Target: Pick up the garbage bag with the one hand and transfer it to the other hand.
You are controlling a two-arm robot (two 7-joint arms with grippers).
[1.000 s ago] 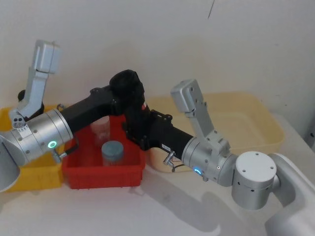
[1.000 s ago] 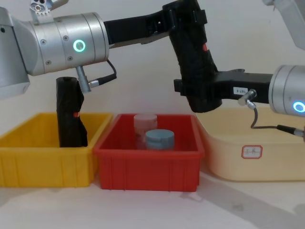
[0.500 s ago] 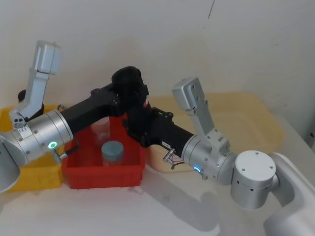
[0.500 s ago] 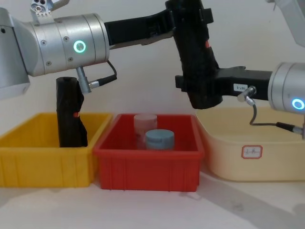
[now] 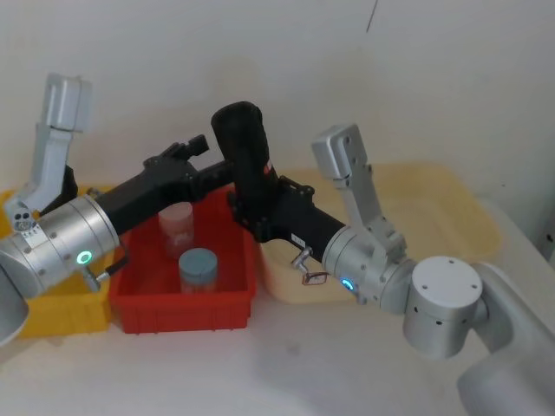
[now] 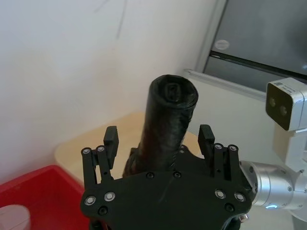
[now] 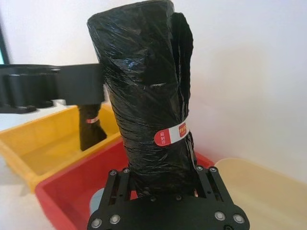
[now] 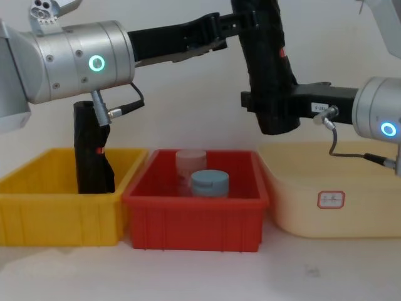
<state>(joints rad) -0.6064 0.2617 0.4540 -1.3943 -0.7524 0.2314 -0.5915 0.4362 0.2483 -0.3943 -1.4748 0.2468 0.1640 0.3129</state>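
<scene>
Since a second ago the left end effector [image 6: 159, 136] has let go of the garbage bag [image 7: 144, 86] and drawn back toward the robot's left, and the bag has risen a little. Its fingers [image 6: 111, 138] now stand wide apart on either side of the roll's upper part, with a gap showing on both sides.

A pale surface [image 8: 188, 276] stands against a plain white wall [image 8: 188, 113]. On it, from left to right, sit three bins side by side. The yellow bin [image 8: 37, 194] holds a second black roll [image 8: 93, 150] standing upright. The red bin [image 8: 194, 219] holds a clear cup [image 8: 191, 160] and a blue-lidded jar [image 8: 209, 182]. The beige tub [image 8: 363, 219] carries a small white label [image 8: 331, 199]. In the left wrist view a grey door panel [image 6: 259, 38] shows beyond the wall.

The garbage bag is a thick, tightly wound roll of glossy, creased black plastic, bound by a narrow band with a red mark [image 7: 165, 136]. It stands nearly upright in the air above the right end of the red bin. The right end effector [image 5: 253, 208] is closed on its lower part and holds it alone.
</scene>
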